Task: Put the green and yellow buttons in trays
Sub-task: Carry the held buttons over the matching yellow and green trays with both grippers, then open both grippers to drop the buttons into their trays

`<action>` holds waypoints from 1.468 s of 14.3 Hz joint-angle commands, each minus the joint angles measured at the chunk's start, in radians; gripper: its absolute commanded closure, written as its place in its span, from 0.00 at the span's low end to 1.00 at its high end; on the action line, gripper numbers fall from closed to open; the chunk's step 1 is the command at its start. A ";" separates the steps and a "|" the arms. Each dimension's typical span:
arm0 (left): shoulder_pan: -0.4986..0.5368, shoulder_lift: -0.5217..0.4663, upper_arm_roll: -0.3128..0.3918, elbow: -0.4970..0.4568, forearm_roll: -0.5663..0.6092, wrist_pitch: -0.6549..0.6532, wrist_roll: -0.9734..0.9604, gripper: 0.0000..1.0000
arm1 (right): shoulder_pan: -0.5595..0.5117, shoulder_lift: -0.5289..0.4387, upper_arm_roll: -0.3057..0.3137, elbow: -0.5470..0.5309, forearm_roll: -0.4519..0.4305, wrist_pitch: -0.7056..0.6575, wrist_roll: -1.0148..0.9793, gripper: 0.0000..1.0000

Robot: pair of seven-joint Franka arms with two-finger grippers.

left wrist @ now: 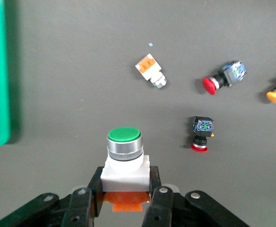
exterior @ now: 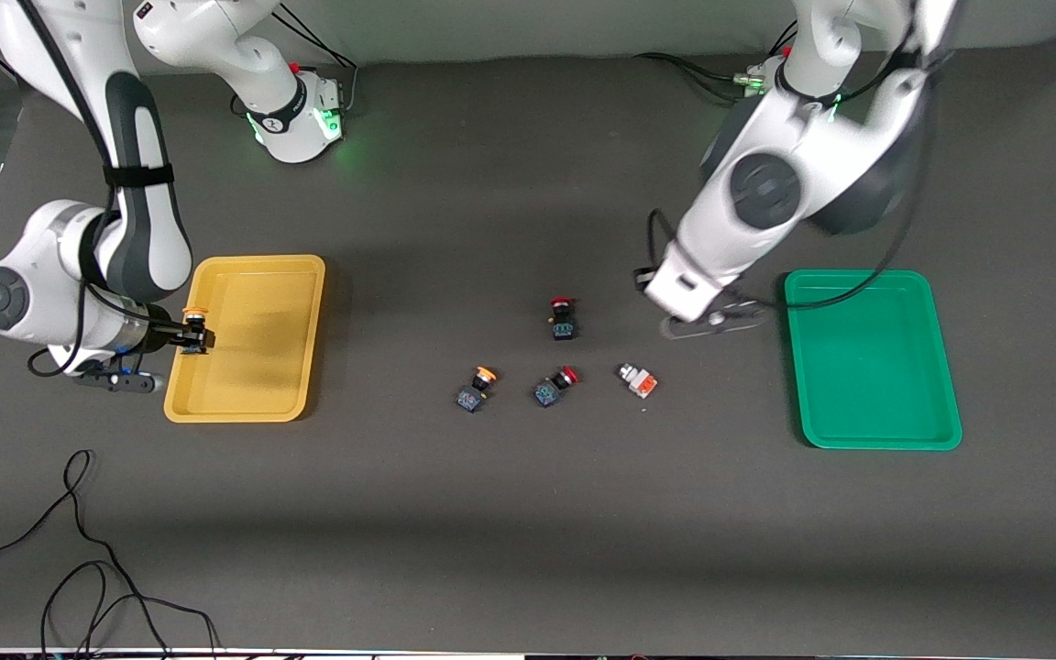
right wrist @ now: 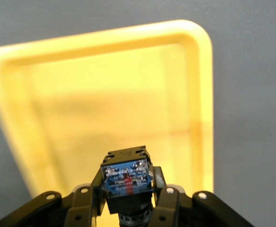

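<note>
My right gripper is shut on a yellow-capped button with a black-blue body. It holds the button over the rim of the mustard yellow tray, at the edge toward the right arm's end; the tray fills the right wrist view. My left gripper is shut on a white-bodied green button over the bare table beside the green tray. A second yellow button and a second white and orange button lie on the table mid-way between the trays.
Two red-capped switches lie among the loose buttons. Both trays hold nothing inside. Black cables loop on the table near the front camera at the right arm's end.
</note>
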 commanded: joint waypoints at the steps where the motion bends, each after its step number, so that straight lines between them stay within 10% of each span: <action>1: 0.112 -0.028 -0.001 0.013 -0.001 -0.058 0.099 0.68 | -0.027 0.065 -0.005 -0.067 0.138 0.108 -0.191 1.00; 3: 0.240 -0.048 -0.001 0.014 0.025 -0.133 0.258 0.68 | -0.035 0.125 -0.002 -0.067 0.287 0.111 -0.309 1.00; 5: 0.355 -0.041 -0.001 0.010 0.079 -0.130 0.403 0.68 | -0.025 0.179 0.000 -0.065 0.414 0.111 -0.368 0.17; 6: 0.414 -0.022 -0.001 0.007 0.103 -0.112 0.487 0.68 | -0.023 0.176 0.000 -0.056 0.420 0.107 -0.370 0.00; 10: 0.555 0.070 -0.001 -0.021 0.125 0.018 0.667 0.67 | 0.058 0.139 -0.011 -0.001 0.418 0.038 -0.284 0.00; 18: 0.535 0.320 -0.001 -0.216 0.140 0.497 0.647 0.65 | 0.317 0.190 0.048 0.427 0.340 -0.268 0.550 0.00; 21: 0.536 0.311 -0.001 -0.200 0.140 0.467 0.664 0.01 | 0.322 0.268 0.145 0.554 0.344 -0.262 0.733 0.00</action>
